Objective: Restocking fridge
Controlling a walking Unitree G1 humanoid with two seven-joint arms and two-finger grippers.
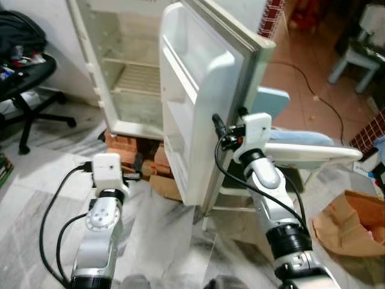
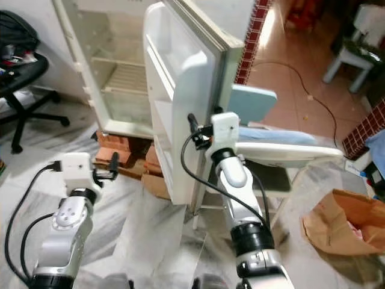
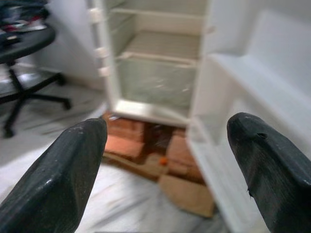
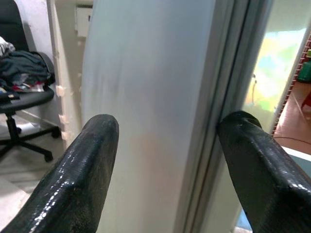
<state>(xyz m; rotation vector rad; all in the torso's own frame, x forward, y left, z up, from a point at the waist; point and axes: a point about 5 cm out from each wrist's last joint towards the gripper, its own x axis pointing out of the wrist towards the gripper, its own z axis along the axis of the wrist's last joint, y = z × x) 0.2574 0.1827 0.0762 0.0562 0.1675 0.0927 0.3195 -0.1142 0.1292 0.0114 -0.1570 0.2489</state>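
A white fridge [image 1: 120,90] stands open on bricks, and its wire shelf [image 1: 141,78] is bare. The fridge door [image 1: 198,90] is swung out toward me, its inner racks holding nothing. My right gripper [image 1: 228,119] is raised at the door's outer edge. It is open, with its two black fingers [image 4: 82,165] straddling that edge [image 4: 214,121]. Lower down, my left gripper [image 2: 110,165] hangs in front of the fridge's foot. It is open and holds nothing; its fingertips [image 3: 73,160] frame the lower compartment.
Red bricks [image 1: 129,147] and a flat piece of cardboard [image 1: 165,183] lie under the fridge. A black office chair [image 1: 27,78] stands at the left. Behind the door is a white plastic chair [image 1: 307,153]. A brown paper bag [image 1: 355,223] sits on the floor at the right.
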